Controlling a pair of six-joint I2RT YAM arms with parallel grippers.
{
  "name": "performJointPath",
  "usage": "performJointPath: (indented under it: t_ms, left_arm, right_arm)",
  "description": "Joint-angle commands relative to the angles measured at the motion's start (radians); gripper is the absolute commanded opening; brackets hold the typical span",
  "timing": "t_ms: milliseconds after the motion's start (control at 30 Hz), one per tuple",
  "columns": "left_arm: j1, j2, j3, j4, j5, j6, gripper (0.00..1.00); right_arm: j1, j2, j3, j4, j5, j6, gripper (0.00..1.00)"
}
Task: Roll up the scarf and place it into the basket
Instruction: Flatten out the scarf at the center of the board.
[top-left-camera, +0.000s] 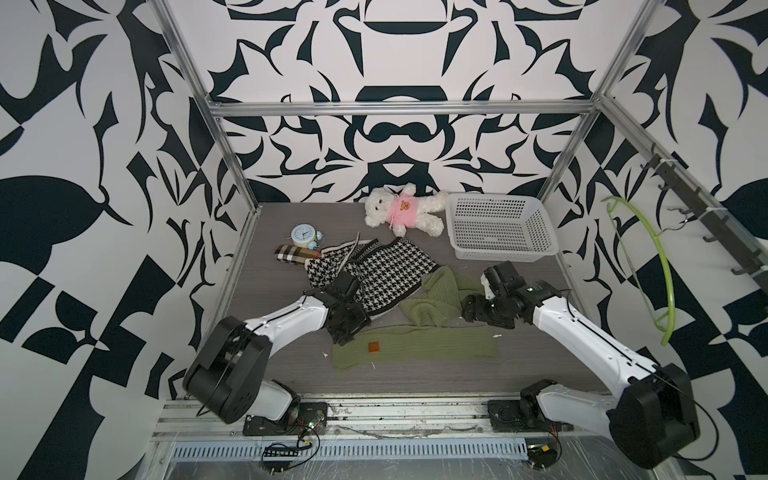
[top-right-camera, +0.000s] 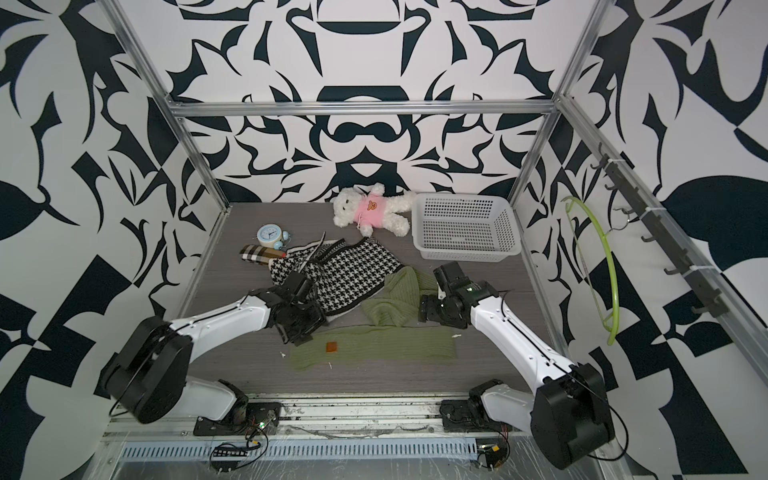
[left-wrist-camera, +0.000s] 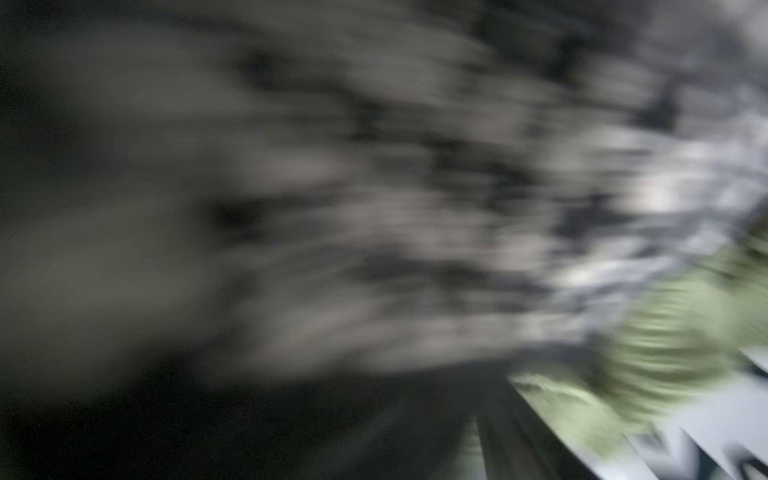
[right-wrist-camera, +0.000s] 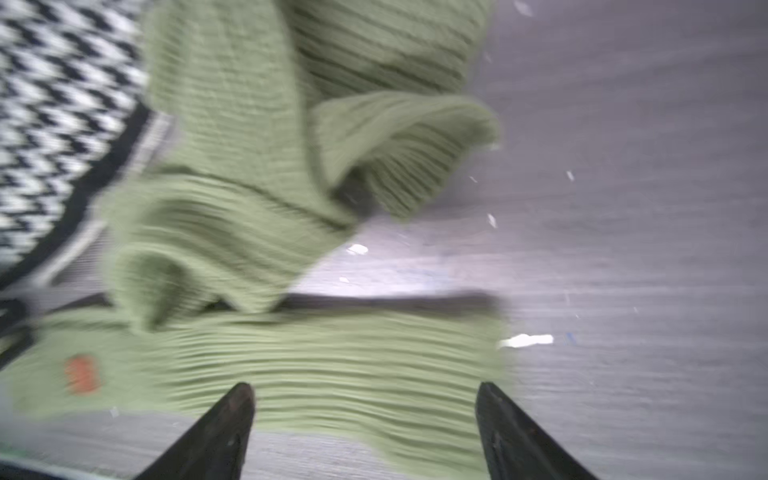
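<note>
Right end effector (right-wrist-camera: 365, 390) spread over near strip of scarf (right-wrist-camera: 316, 361); left end effector (top-left-camera: 347, 330) at its left end, part open. Scarf looks soft, limp, light: pinch an end edge.

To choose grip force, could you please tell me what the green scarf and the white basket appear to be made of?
The green scarf: soft ribbed knit, perhaps wool or acrylic, matte; ribs and limp folds show. The white basket: apparently rigid moulded plastic, smooth, with perforated grid walls.
</note>
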Motion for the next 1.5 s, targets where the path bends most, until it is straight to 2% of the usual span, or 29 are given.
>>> performJointPath:
  t_ms: [0, 67, 100, 167, 300, 367, 433, 467, 500, 567, 600, 667, 733, 767, 833, 967, 1167, 1367, 1433, 1467]
  left_arm:
    - [0.03, -0.155, -0.04, -0.318, -0.304, -0.028, 0.66]
    - [0.067, -0.203, -0.044, -0.326, -0.307, 0.015, 0.67]
    - [0.084, -0.217, -0.045, -0.304, -0.294, 0.045, 0.68]
    - [0.114, -0.219, -0.032, -0.267, -0.235, 0.103, 0.7]
    - [0.12, -0.193, 0.056, -0.244, -0.137, 0.18, 0.71]
    - [0.119, -0.191, 0.087, -0.252, -0.089, 0.195, 0.71]
    - [0.118, -0.202, 0.083, -0.253, -0.042, 0.181, 0.71]
    - [0.118, -0.212, 0.064, -0.238, -0.017, 0.166, 0.7]
    - [0.116, -0.223, 0.038, -0.223, -0.002, 0.146, 0.7]
    - [0.116, -0.232, -0.012, -0.196, 0.026, 0.116, 0.7]
    - [0.116, -0.229, -0.033, -0.183, 0.037, 0.101, 0.7]
    - [0.115, -0.219, -0.079, -0.157, 0.059, 0.079, 0.7]
    - [0.113, -0.212, -0.11, -0.15, 0.055, 0.071, 0.7]
    - [0.113, -0.214, -0.12, -0.153, 0.045, 0.068, 0.7]
    - [0.112, -0.213, -0.139, -0.162, 0.015, 0.061, 0.7]
    - [0.112, -0.164, -0.133, -0.222, -0.073, 0.096, 0.7]
    - [0.112, -0.192, -0.074, -0.196, -0.065, 0.14, 0.71]
    - [0.113, -0.158, 0.045, -0.222, -0.083, 0.211, 0.72]
    - [0.113, -0.144, 0.067, -0.214, -0.066, 0.222, 0.72]
    - [0.113, -0.141, 0.076, -0.21, -0.058, 0.225, 0.72]
  right_arm:
    - [0.0, 0.022, -0.035, 0.006, 0.0, 0.024, 0.84]
    - [0.004, 0.055, -0.061, 0.035, -0.036, 0.021, 0.8]
    - [0.01, 0.073, -0.074, 0.052, -0.042, 0.026, 0.75]
    - [0.054, 0.105, -0.08, 0.081, -0.048, 0.032, 0.68]
    - [0.163, 0.178, -0.039, 0.061, 0.003, 0.034, 0.68]
    - [0.181, 0.202, -0.041, 0.06, 0.014, 0.041, 0.67]
    - [0.186, 0.218, -0.057, 0.066, 0.023, 0.051, 0.62]
    - [0.185, 0.227, -0.065, 0.071, 0.025, 0.053, 0.56]
    - [0.185, 0.238, -0.073, 0.071, 0.036, 0.059, 0.45]
    - [0.184, 0.262, -0.08, 0.069, 0.047, 0.07, 0.16]
    - [0.184, 0.269, -0.081, 0.07, 0.055, 0.076, 0.09]
    - [0.184, 0.261, -0.082, 0.051, 0.115, 0.115, 0.06]
    - [0.181, 0.249, -0.081, 0.038, 0.167, 0.147, 0.07]
    - [0.181, 0.249, -0.077, 0.03, 0.182, 0.154, 0.12]
    - [0.18, 0.271, -0.07, 0.018, 0.2, 0.159, 0.29]
    - [0.183, 0.324, -0.073, 0.012, 0.235, 0.189, 0.42]
    - [0.182, 0.184, -0.102, 0.061, 0.191, 0.187, 0.63]
    - [0.18, 0.197, -0.141, 0.078, 0.101, 0.169, 0.64]
    - [0.181, 0.204, -0.177, 0.112, 0.063, 0.182, 0.57]
    - [0.181, 0.214, -0.19, 0.125, 0.052, 0.188, 0.48]
